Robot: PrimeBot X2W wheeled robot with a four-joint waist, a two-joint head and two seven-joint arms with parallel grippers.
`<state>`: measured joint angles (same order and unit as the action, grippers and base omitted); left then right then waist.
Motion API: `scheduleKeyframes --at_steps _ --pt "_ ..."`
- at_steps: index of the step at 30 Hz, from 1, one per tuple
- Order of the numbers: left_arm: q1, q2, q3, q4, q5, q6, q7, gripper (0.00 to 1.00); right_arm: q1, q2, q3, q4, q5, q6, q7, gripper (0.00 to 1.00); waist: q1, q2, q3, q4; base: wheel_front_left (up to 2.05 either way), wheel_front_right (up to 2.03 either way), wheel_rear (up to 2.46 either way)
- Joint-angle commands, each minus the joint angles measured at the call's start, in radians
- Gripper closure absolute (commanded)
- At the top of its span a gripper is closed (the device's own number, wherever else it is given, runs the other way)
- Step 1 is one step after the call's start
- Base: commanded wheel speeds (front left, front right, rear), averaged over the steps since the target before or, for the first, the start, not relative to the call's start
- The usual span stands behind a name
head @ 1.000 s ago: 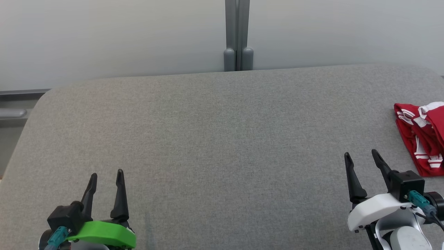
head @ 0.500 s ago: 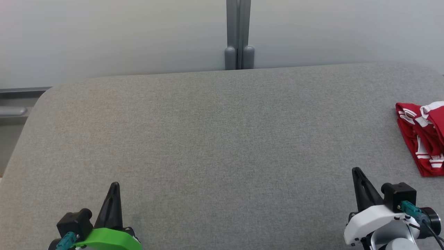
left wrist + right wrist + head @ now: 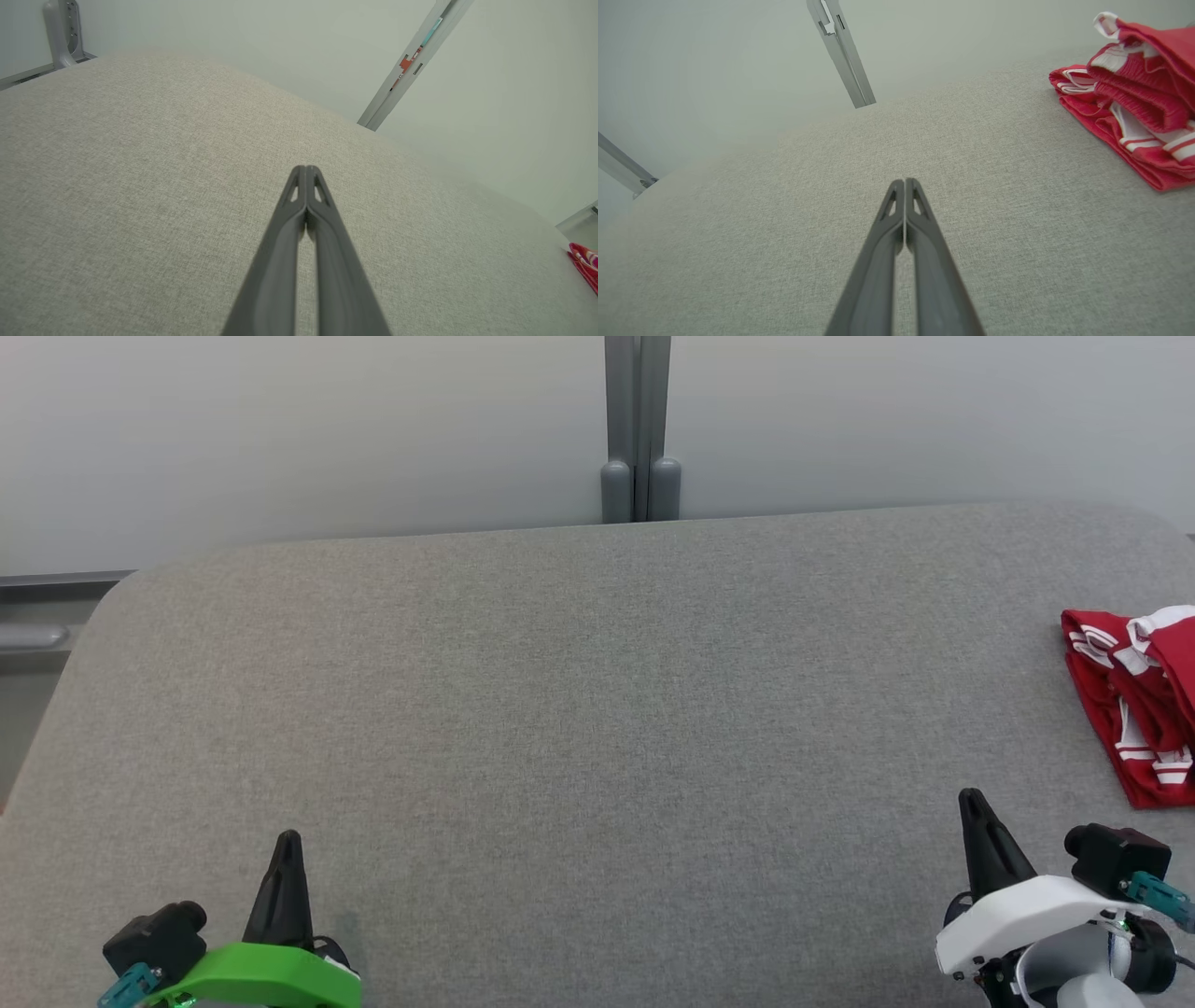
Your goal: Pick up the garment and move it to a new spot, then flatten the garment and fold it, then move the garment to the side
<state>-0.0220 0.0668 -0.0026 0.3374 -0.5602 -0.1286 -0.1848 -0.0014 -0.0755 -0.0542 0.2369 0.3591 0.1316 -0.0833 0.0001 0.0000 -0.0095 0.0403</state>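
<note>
Garment (image 3: 1130,709) first, in the head view: red cloth with white stripes, folded into a layered stack at the right edge of the grey worktop (image 3: 597,709) and cut off by the frame. The left gripper (image 3: 287,845), in a green housing, sits at the lower left. The right gripper (image 3: 973,800), in a white housing, sits at the lower right, near the garment but apart from it. Each gripper's fingers are pressed together into one dark point and hold nothing. Beyond the worktop's rounded far edge a grey post (image 3: 639,429) rises against a pale wall (image 3: 280,429).

The left wrist view brings out the worktop's weave, a fine grey fabric over a softly curved surface. The fingers (image 3: 280,261) meet tip to tip above it, each with a small slot near its end. A sliver of the red cloth (image 3: 586,268) shows at the far right, well apart from the tips.

The right wrist view gives the closest look at the garment (image 3: 1134,102). It shows a ribbed red band, white edging and striped trim, with several layers stacked and the topmost raised. The closed, empty fingers (image 3: 878,266) point past it to its left, not touching.
</note>
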Motion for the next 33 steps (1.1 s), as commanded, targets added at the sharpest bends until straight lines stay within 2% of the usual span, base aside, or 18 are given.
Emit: scheduleKeyframes --at_steps 1,33 --pt "-0.026 0.000 0.008 -0.019 -0.037 0.000 0.009 1.00 -0.028 -0.003 -0.006 -0.015 0.045 0.000 0.007 1.00 0.0000 0.0000 0.000 -0.001 0.00 0.00 0.00" --pt "-0.056 -0.006 0.053 -0.050 -0.445 -0.001 0.125 1.00 -0.063 0.008 -0.027 -0.007 0.531 -0.001 0.083 1.00 0.0000 0.0000 0.004 -0.012 0.00 0.00 0.00"
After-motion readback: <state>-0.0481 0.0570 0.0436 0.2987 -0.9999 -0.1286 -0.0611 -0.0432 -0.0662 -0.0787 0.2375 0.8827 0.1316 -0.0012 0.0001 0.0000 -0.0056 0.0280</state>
